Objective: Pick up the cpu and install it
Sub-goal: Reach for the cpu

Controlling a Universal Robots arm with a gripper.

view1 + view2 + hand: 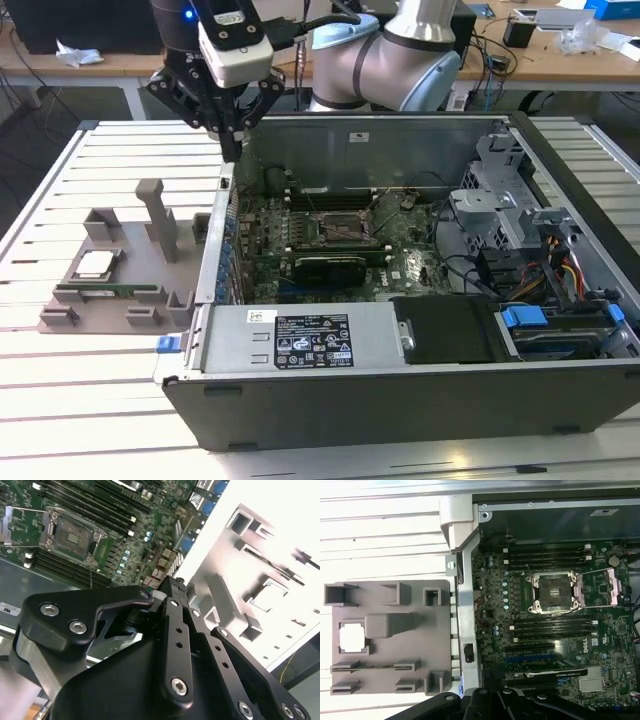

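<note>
slatted table, cpu in grey tray

Silver-grey arm bent over towards the exterior view's left; black gripper pointing straight down; fingers drawn together at the tips, nothing between them.

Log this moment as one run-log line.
gripper shut, empty, above case wall | cpu in grey holder beside case | socket open, empty

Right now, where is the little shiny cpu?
At the exterior view's left, the cpu lies in a square pocket of the grey holder tray, outside the computer case.
</note>
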